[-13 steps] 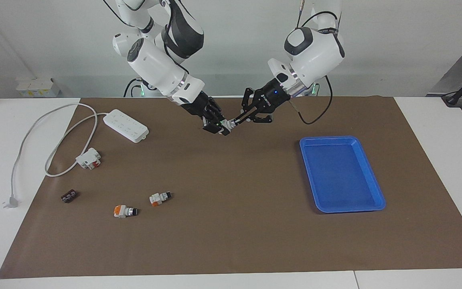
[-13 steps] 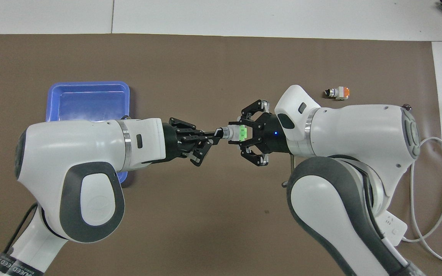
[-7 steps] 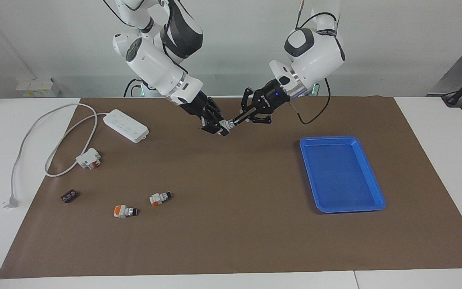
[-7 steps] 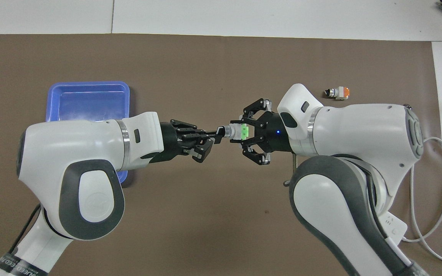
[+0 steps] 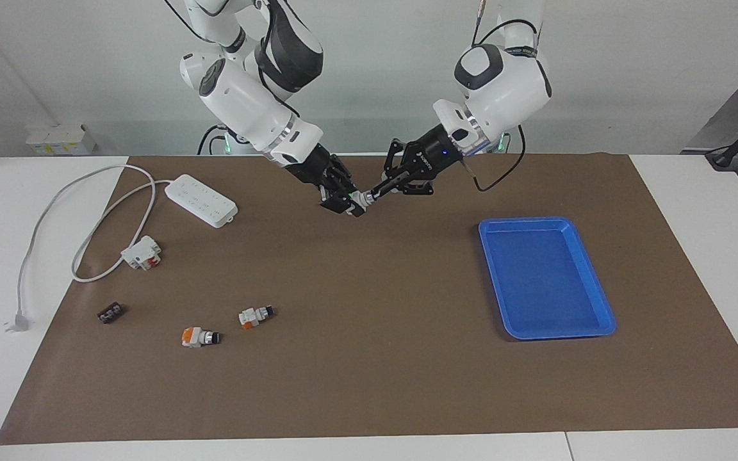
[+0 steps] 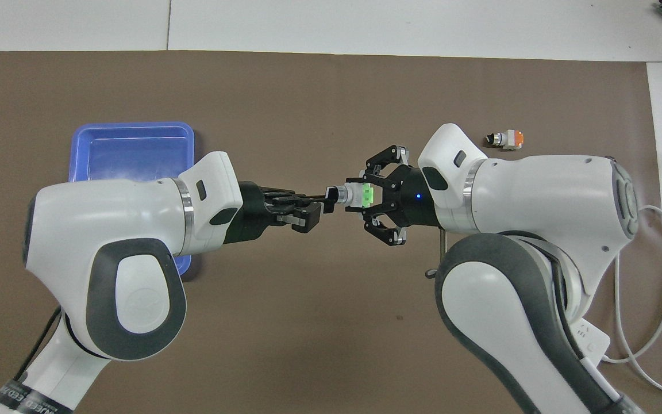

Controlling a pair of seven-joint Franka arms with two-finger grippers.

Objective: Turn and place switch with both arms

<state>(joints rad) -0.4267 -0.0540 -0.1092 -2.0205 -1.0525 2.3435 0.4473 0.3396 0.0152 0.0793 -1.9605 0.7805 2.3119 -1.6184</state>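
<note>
- Left end effector point(image 6: 324, 203) pinches the black knob end of the switch point(image 6: 355, 196), raised over the brown mat point(image 5: 369, 384).
- Right end effector point(image 6: 365, 197) clamps the switch's white body, green face up.
- Blue tray point(image 5: 590, 282) lies toward the left arm's end of the table point(image 5: 702, 205).

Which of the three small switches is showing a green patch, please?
The switch held in the air between the right end effector and the left end effector. The two switches lying on the mat show only orange.
</note>
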